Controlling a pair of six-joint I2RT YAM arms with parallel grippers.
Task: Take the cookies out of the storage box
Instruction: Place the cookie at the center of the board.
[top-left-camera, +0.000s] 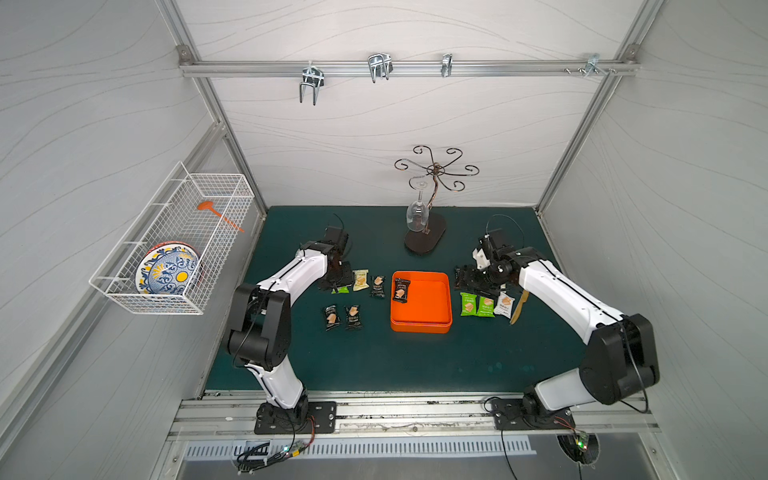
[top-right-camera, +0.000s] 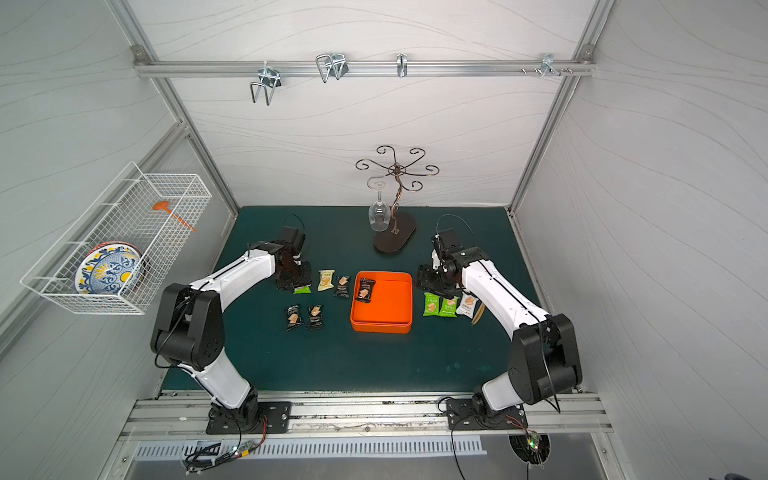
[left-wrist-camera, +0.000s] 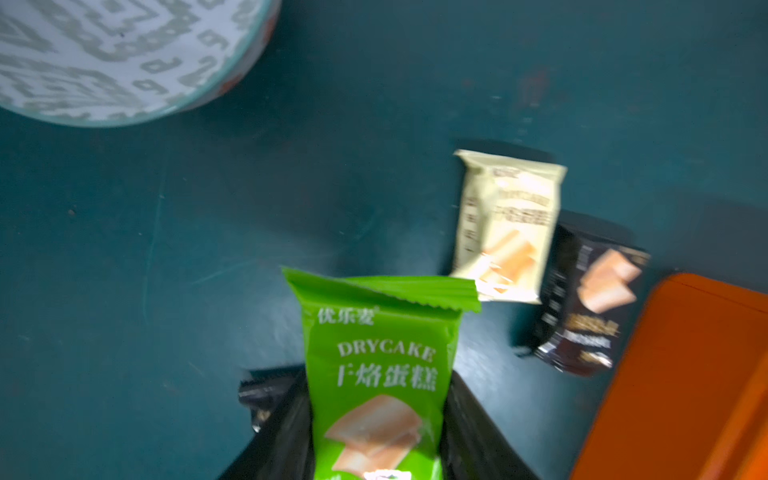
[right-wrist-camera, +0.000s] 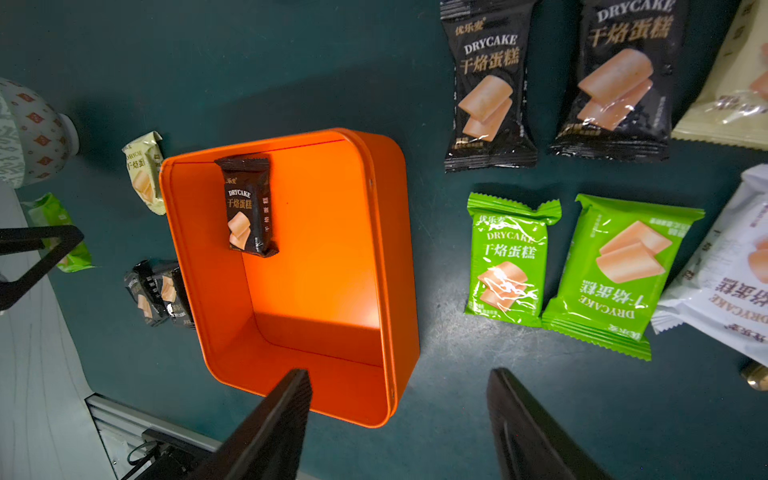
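- Nearly finished, by my reading: the storage box (top-left-camera: 428, 309) sits mid-table, and only one black packet (top-left-camera: 401, 289) lies in it, propped against the wall on the left arm's side.
- The other cookies lie out on the mat. A pale yellow packet (top-left-camera: 360, 280) and three black packets (top-left-camera: 377, 286) are to the box's left. Two green packets (top-left-camera: 468, 304) and a white packet (top-left-camera: 503, 304) are to its right.
- The left gripper (left-wrist-camera: 376, 386) is clamped narrow on a green packet (left-wrist-camera: 378, 374), low over the mat near the pale yellow one and not yet let go.
- The right gripper (right-wrist-camera: 399, 374) stands wide and empty, just beside the box on its own side.
- A bowl (left-wrist-camera: 104, 54) sits near the left gripper and a wine-glass stand (top-left-camera: 426, 239) behind the box. Neither seems to block a reach for the packet in the box.
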